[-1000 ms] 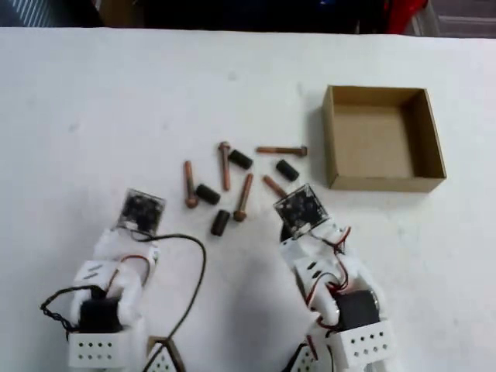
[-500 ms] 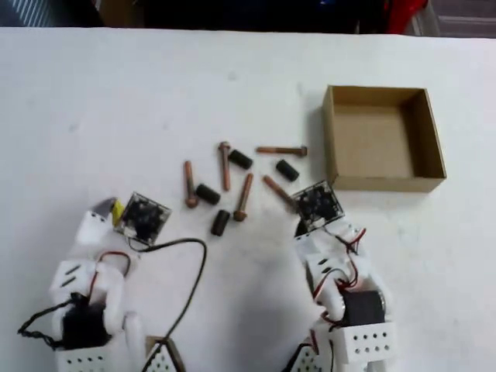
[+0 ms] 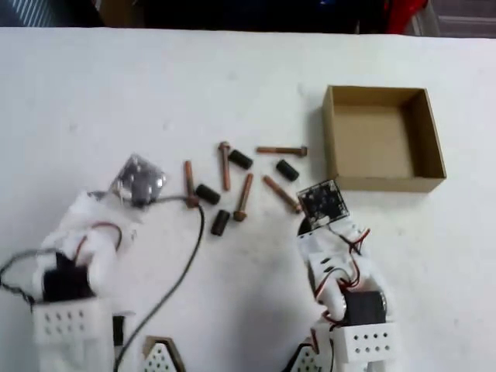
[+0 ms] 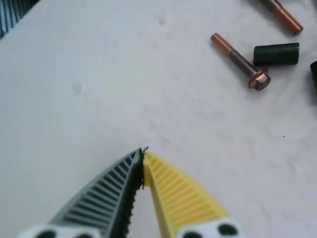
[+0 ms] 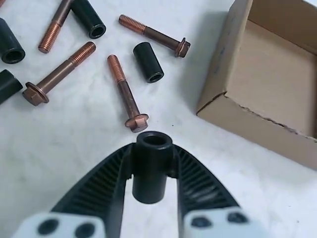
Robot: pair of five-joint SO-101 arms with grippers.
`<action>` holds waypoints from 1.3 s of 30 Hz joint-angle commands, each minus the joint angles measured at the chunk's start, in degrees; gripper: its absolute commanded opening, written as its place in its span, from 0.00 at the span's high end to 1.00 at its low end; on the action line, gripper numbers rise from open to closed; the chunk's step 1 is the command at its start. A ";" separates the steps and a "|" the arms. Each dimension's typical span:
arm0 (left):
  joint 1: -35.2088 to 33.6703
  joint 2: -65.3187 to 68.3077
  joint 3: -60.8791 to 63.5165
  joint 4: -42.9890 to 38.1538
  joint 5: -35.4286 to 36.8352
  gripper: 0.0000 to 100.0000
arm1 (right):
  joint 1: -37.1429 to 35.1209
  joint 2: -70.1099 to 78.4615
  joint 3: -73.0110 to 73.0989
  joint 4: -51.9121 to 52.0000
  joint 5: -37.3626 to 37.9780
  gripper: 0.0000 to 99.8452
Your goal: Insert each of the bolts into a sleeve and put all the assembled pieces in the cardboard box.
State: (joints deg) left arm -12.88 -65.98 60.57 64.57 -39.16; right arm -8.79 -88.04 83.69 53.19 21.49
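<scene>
Over the table (image 3: 116,93), seen from above, 5 bolts (image 3: 244,196) and 4 sleeves (image 3: 220,222) are lying loose in a cluster near the box (image 3: 385,184), which is sitting open with nothing showing inside it. The left arm (image 3: 77,256) is standing well to the left of the leftmost bolt, and the right arm (image 3: 341,271) is standing between the cluster and the box. From the left wrist, the left claw (image 4: 143,154) is hanging clenched on nothing, its grey and yellow fingers (image 4: 178,198) meeting at the tips over bare table, with a bolt (image 4: 241,62) and a black sleeve (image 4: 276,53) lying side by side well apart from it. From the right wrist, the right claw (image 5: 152,151) is grasping a 5th sleeve (image 5: 151,176) upright, its open bore facing the camera, with a copper bolt (image 5: 127,94) lying just beyond it, head toward the claw. The step in hand appears to be pairing 1 bolt with this 5th sleeve. To do it well, the left claw is going to need to open, take a bolt by the shank close to its head, leave the threaded end free, and line it up with the bore before pushing, since any tilt is likely to jam the threads on the rim.
</scene>
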 commanded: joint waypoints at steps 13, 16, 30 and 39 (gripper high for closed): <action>11.74 51.03 -35.78 8.88 9.85 0.97 | 0.66 -0.92 -1.32 -1.98 -0.44 0.98; 13.49 58.59 -44.66 11.60 15.91 0.97 | 0.66 -0.92 -1.32 -1.98 -0.44 0.98; 21.41 88.84 -73.67 12.57 36.13 0.87 | 0.48 -0.92 -1.32 -1.71 -0.44 0.98; 24.04 105.80 -95.30 13.71 44.92 0.88 | 0.22 -0.92 -1.32 -0.75 -0.44 0.98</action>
State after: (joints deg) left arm 9.27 37.85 -26.73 76.44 3.38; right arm -8.53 -88.04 83.69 52.48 21.49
